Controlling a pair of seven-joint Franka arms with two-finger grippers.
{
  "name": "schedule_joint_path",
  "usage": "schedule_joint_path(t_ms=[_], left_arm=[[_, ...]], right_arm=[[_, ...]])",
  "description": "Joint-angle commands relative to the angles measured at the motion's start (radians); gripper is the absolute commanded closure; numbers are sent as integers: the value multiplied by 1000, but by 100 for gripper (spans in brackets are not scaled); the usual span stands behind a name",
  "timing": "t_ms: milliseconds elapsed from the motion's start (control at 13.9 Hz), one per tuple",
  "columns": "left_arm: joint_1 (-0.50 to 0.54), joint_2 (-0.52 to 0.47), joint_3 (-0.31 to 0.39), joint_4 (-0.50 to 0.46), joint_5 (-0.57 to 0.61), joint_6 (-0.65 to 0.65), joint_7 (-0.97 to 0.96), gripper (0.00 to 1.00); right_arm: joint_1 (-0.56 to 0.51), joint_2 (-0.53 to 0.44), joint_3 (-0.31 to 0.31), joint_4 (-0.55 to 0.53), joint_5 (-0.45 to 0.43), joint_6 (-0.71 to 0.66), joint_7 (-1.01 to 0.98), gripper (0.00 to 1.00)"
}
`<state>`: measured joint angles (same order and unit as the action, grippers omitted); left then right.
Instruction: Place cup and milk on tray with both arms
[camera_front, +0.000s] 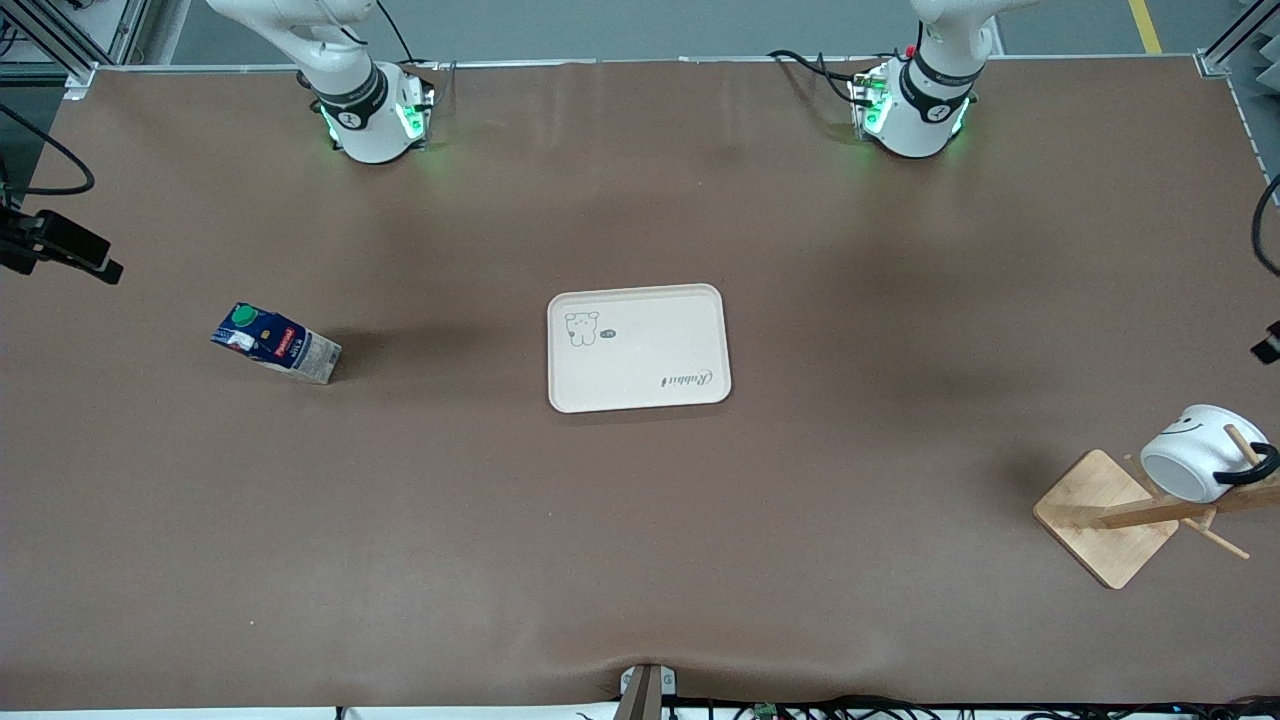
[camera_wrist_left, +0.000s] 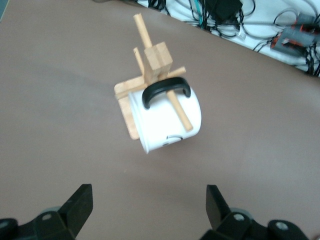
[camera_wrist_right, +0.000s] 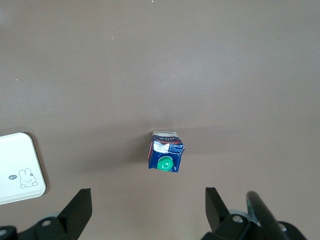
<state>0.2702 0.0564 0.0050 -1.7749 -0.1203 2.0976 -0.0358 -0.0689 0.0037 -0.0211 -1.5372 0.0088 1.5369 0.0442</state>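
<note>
The cream tray (camera_front: 640, 348) lies empty at the middle of the table; one corner of it shows in the right wrist view (camera_wrist_right: 17, 167). The dark blue milk (camera_front: 275, 343) stands upright toward the right arm's end. My right gripper (camera_wrist_right: 148, 200) hangs open and empty high over the milk (camera_wrist_right: 166, 151). The white cup (camera_front: 1195, 452) hangs by its black handle on a peg of the wooden rack toward the left arm's end. My left gripper (camera_wrist_left: 148, 200) hangs open and empty high over the cup (camera_wrist_left: 167, 120). My right gripper shows in the front view.
The wooden rack (camera_front: 1100, 515) has a square base, a post (camera_wrist_left: 155, 60) and several pegs. My black right gripper (camera_front: 60, 245) juts in at the right arm's end. Cables (camera_wrist_left: 235, 20) lie along the table's edge nearest the front camera.
</note>
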Motion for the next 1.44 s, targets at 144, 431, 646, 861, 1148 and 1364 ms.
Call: schedule_joint_path(t_ms=[144, 431, 646, 861, 1148, 1364], left_arm=[[12, -69, -7, -237, -87, 261, 20, 0], [11, -69, -10, -288, -87, 311, 63, 0], [20, -59, -8, -316, -87, 337, 137, 0], [59, -37, -8, -316, -90, 381, 259, 0], [57, -4, -10, -311, -113, 444, 281, 0], [54, 26, -17, -302, -137, 505, 307, 0]], right_arm=[[3, 19, 0, 26, -6, -6, -10, 0], [3, 19, 0, 26, -7, -6, -10, 0], [3, 19, 0, 28, -7, -6, -10, 0], [3, 19, 0, 31, -7, -6, -10, 0], [3, 21, 0, 31, -6, -6, -9, 0], [3, 25, 0, 31, -7, -6, -9, 0]])
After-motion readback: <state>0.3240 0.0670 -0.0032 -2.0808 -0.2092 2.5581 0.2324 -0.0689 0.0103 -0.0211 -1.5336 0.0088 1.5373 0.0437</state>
